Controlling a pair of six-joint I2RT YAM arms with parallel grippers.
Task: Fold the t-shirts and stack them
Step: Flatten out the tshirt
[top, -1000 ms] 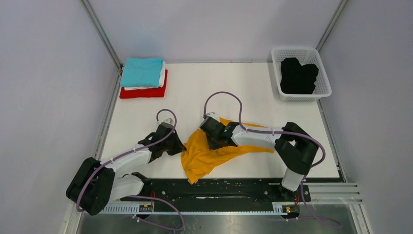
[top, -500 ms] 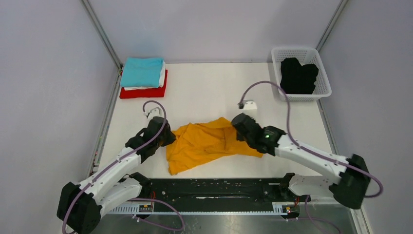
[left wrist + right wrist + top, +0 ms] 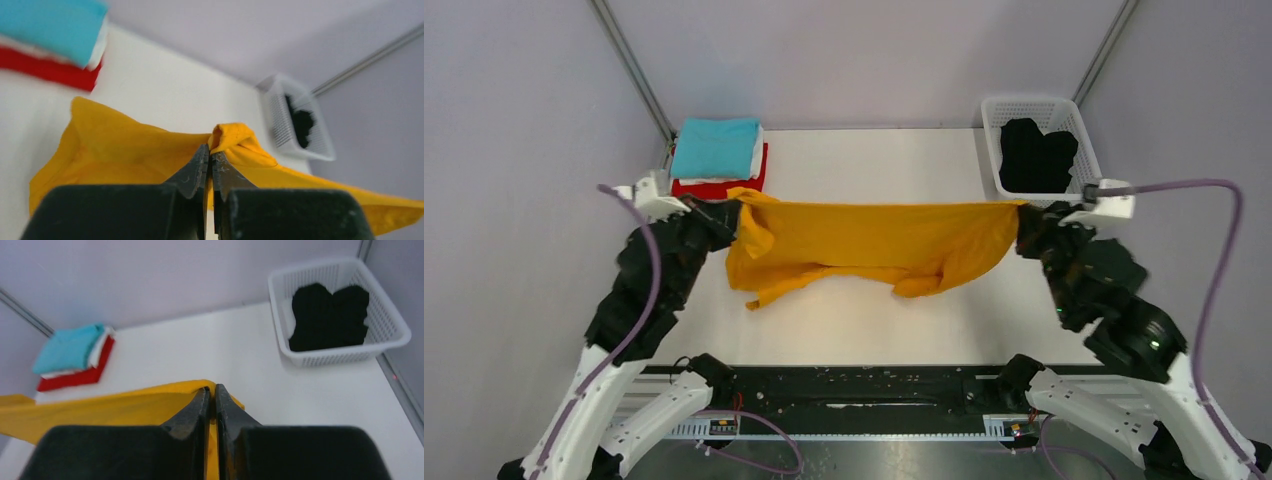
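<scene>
Orange-yellow t-shirt (image 3: 874,243): hangs spread out above the middle of the table, held at both ends. Its top edge is pulled nearly straight from left to right. The lower part sags in loose folds, with a sleeve drooping at the lower left and a bunched fold right of centre. Whether the lowest folds touch the table cannot be told.
Left gripper (image 3: 724,212): jaws pressed together on the shirt's left end. In the left wrist view a small hump of orange-yellow cloth (image 3: 125,155) rises just past the fingertips (image 3: 210,150).
Right gripper (image 3: 1022,222): jaws almost together, pinching the shirt's right end. In the right wrist view the cloth edge (image 3: 125,405) runs to the left from between the tips (image 3: 211,390).
Folded stack: sits in the far left corner of the table. The teal t-shirt (image 3: 716,147) is on top, the white t-shirt (image 3: 757,152) under it and the red t-shirt (image 3: 709,187) at the bottom. The stack is just beyond the left gripper.
Black t-shirt (image 3: 1036,155): lies crumpled inside the basket.
Basket (image 3: 1044,103): white plastic mesh, in the far right corner, just beyond the right gripper.
Table (image 3: 874,160): white top, bare between the stack and the basket.
Arms: both raised and spread wide apart, each with a purple cable (image 3: 1204,190) looping from its wrist.
</scene>
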